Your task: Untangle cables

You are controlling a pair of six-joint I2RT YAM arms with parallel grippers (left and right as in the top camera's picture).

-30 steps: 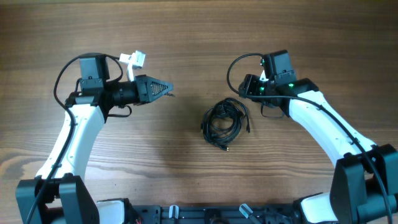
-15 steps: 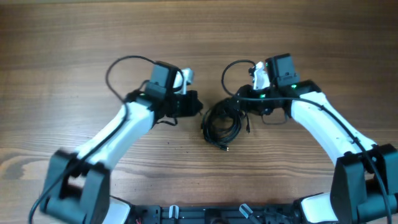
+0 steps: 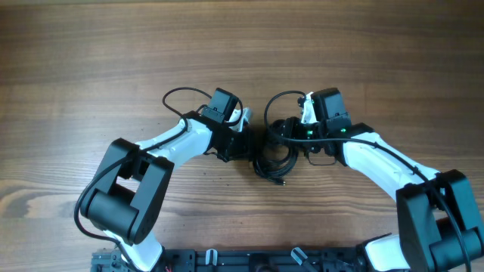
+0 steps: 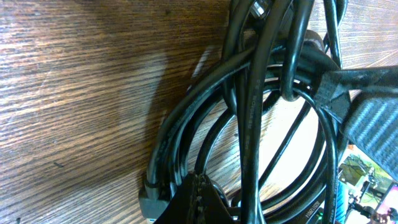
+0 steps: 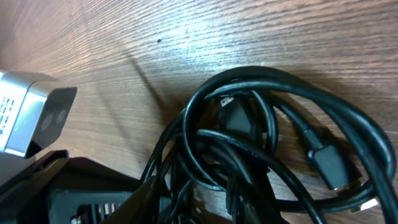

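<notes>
Both my arms lean in over the coiled bundle of thin black cords (image 3: 276, 160), which lies mid-frame on the brown wooden table (image 3: 106, 53). I judge this is so each tool can take a different strand. My left tool (image 3: 248, 145) sits at the bundle's left edge and my right tool (image 3: 282, 131) at its upper right. The left one is closed, but I cannot tell whether the right one is spread or closed. The right wrist view shows a black plug with a silvery tip (image 5: 329, 165), at lower right. The left wrist view shows the cords crossing tightly.

End effectors L (image 3: 244, 143), R (image 3: 280, 131) close together
</notes>
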